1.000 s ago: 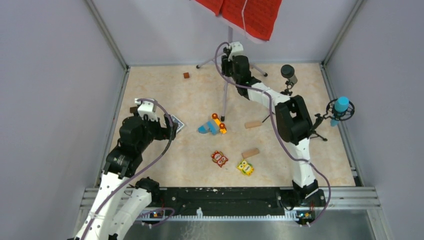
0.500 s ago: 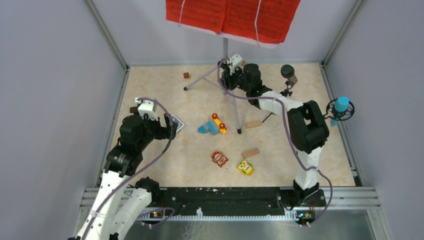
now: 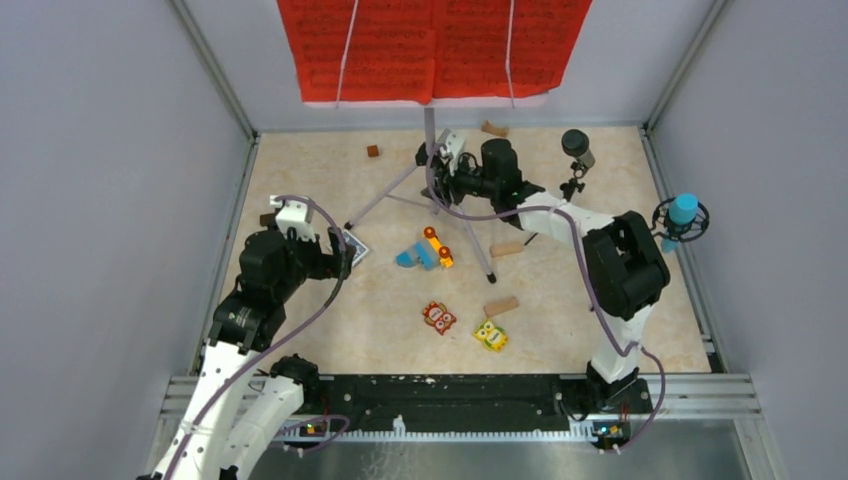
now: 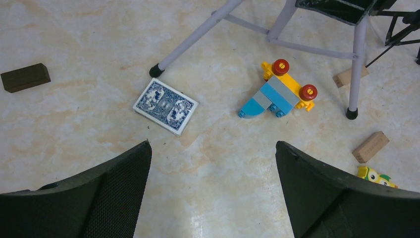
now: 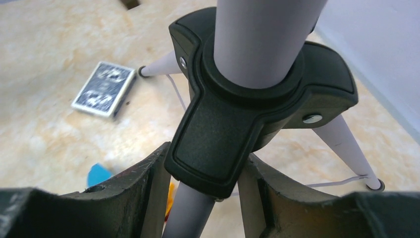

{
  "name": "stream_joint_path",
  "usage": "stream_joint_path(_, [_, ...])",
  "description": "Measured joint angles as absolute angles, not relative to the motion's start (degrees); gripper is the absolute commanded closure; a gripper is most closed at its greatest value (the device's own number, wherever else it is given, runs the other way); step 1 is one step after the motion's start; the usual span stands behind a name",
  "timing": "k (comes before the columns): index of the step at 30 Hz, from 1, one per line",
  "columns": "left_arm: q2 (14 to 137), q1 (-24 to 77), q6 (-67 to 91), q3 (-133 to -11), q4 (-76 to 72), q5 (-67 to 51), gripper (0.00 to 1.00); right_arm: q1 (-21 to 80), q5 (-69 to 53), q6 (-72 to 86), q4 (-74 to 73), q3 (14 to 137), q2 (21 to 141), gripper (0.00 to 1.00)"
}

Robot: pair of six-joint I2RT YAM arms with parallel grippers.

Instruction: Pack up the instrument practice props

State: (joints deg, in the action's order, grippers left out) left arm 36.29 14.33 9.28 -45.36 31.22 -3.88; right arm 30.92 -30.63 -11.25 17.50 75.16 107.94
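The music stand (image 3: 430, 128) is at the far middle of the bench (image 3: 300, 180), its pole close to upright and its desk, covered by the red music sheets (image 3: 430, 45), high above the back wall's foot. The right claw (image 5: 204, 161) is clenched on it low down: in the right wrist view one finger lies on each side of the black three-armed hub (image 5: 247, 99) where the silver legs meet the pole, so the stand's long axis runs straight up between the fingers and out of that view. Two legs (image 3: 385, 195) splay toward the near left and near right, and their feet appear to rest on the bench, though I cannot tell whether they bear any weight. The right arm is plainly the one for this piece. The left claw (image 4: 213, 148) hangs released and holding nothing well apart at the near left, just over the card deck (image 4: 165, 106). A blue and yellow block toy (image 3: 425, 250) lies between the two near legs. The dark microphone (image 3: 577, 145) and the blue microphone (image 3: 682, 212) sit on their small tripods at the right side, untouched. No box, bag or case shows in any view, so where the stand should go cannot be told. With the grip so low and the sheets so high, I judge it will want to tip.
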Motion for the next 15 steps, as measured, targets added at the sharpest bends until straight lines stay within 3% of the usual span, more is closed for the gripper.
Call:
stream_joint_path(12, [36.7, 14.2, 9.3, -45.3, 31.2, -4.3, 0.01, 32.5, -38.2, -18.4, 8.3, 74.0, 104.5, 0.9])
stream_joint_path(15, [36.9, 14.2, 9.3, -45.3, 31.2, -4.3, 0.01, 32.6, -37.8, -18.1, 8.9, 72.2, 103.1, 0.81])
